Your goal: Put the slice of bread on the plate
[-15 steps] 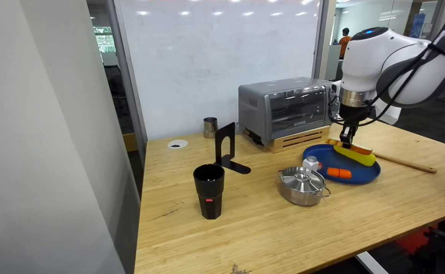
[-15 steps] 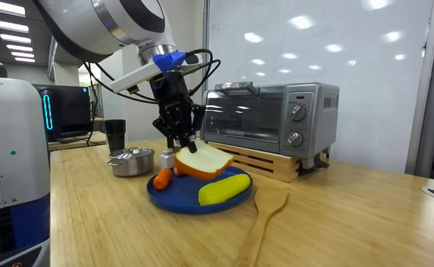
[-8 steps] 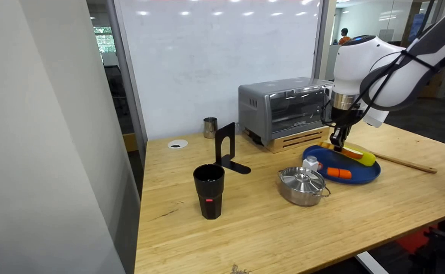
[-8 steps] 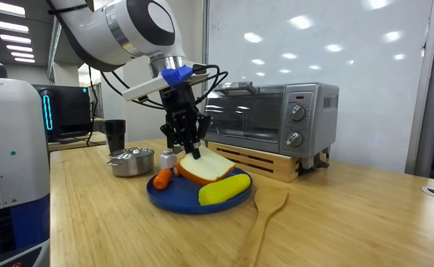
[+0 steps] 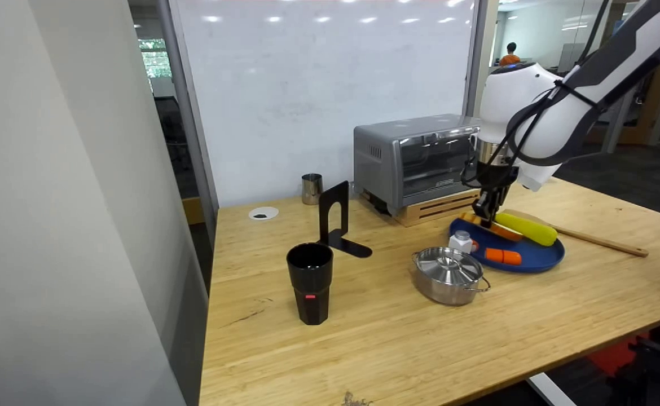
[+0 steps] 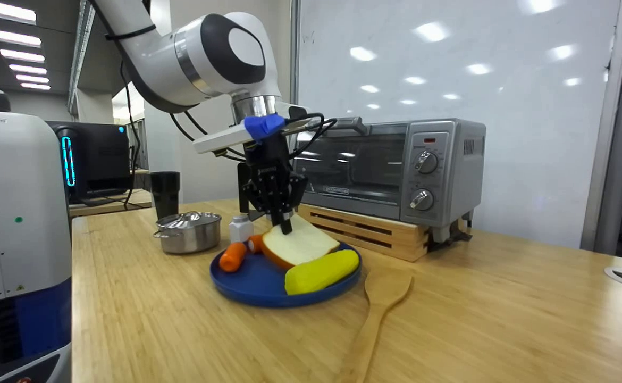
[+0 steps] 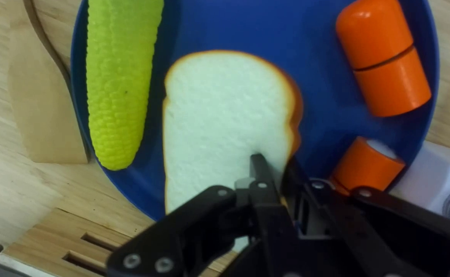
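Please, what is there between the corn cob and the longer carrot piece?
The wrist view shows the slice of bread, held by the gripper, between the corn cob and the longer carrot piece, with bare plate on both sides.

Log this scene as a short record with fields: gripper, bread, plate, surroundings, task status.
Gripper: shut on the slice of bread, near one edge
Bread pose: tilted over the plate; contact with it unclear
On the plate: yellow corn, longer orange piece, shorter orange piece
Near the plate: wooden spatula, white bottle, lidded metal pot
Oven: on a wooden stand
Task status: bread over the plate, not yet released
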`<state>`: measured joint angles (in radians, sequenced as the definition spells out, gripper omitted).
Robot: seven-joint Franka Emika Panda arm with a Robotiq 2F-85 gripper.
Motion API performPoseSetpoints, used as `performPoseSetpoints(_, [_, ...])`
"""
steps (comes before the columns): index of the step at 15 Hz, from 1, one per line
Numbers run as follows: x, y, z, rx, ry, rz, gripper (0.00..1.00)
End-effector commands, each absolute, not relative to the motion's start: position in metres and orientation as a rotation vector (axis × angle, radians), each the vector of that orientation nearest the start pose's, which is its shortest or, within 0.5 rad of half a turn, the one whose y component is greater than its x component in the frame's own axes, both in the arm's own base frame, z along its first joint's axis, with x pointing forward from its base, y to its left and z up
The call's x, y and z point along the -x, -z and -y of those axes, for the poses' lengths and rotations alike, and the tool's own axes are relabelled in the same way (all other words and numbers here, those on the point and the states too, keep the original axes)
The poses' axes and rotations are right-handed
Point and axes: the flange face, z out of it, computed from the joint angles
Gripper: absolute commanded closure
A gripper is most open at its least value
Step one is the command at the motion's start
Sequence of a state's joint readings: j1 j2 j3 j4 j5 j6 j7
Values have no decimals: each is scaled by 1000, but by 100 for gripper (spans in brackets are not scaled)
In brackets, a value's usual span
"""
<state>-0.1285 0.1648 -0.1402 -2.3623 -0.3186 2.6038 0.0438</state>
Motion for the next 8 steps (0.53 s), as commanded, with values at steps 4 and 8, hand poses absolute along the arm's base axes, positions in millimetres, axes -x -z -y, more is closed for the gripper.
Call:
performPoseSetpoints(4, [-512, -250, 132, 3314, -13, -105, 96])
performPoseSetpoints(8, [-509, -244, 136, 3333, -134, -124, 54])
